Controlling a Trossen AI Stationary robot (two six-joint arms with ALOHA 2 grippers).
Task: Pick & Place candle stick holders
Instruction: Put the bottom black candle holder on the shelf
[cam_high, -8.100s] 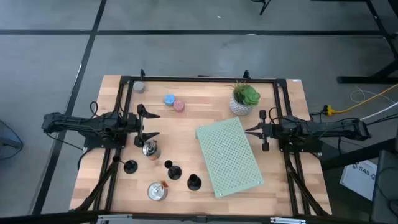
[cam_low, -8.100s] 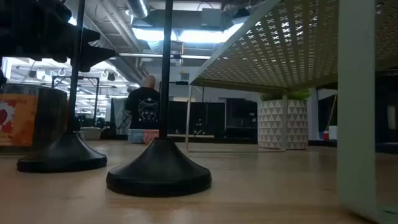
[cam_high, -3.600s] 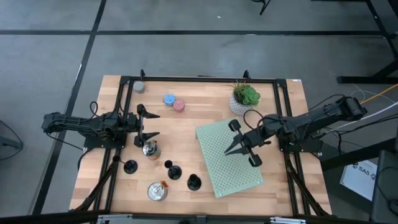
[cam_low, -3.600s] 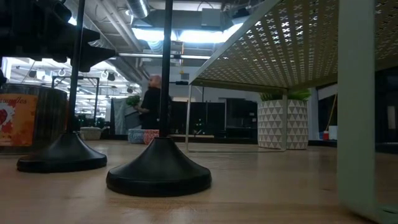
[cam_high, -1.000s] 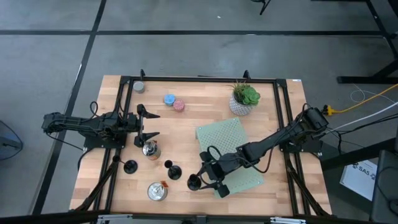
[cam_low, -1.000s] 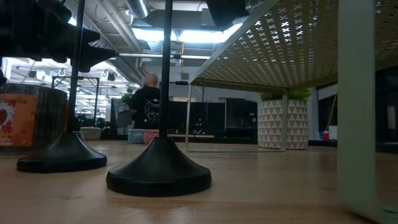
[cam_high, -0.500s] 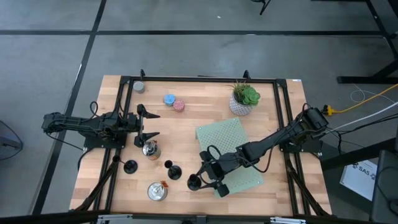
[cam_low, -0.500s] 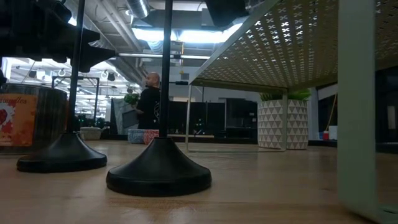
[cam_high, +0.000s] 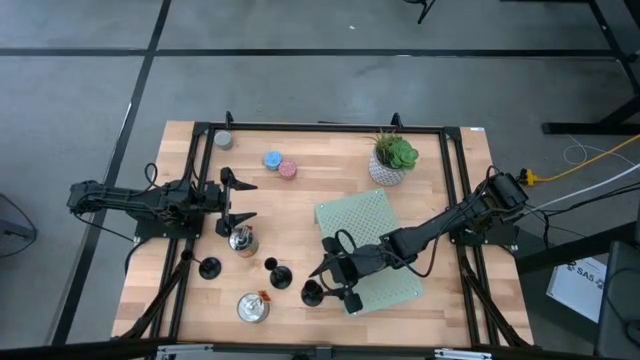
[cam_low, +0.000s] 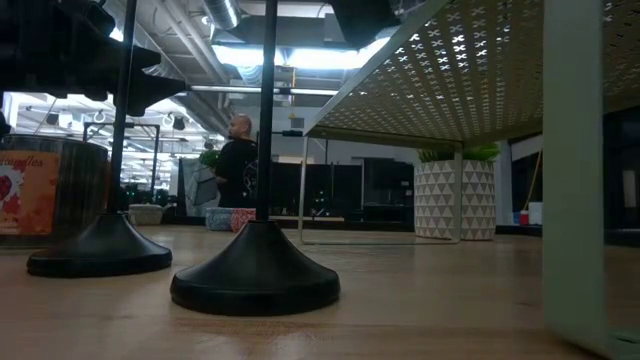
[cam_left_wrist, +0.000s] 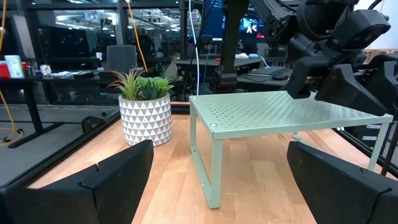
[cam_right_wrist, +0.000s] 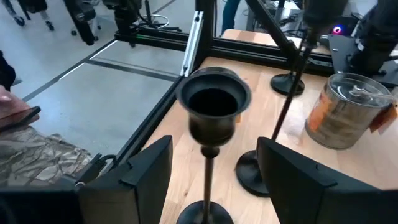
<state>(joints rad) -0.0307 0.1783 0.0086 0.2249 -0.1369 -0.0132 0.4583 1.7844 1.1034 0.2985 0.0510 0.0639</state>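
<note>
The right gripper (cam_high: 328, 283) is reaching well above the wooden table (cam_high: 300, 200), its fingers spread wide around the nearest small matte-black candle stick holder (cam_high: 312, 293) without touching it. This holder is standing just beside the pale green metal shelf with holes (cam_high: 366, 252). The left gripper (cam_high: 240, 199) is waiting, fingers wide, at the table's left side.

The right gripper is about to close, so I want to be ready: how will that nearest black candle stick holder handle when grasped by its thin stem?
The candle stick holder looks rigid metal, so it should not flex. Its cup sits high on a thin stem, so it may tip if nudged sideways. The open right gripper brackets that smooth stem; it might slip.
</note>
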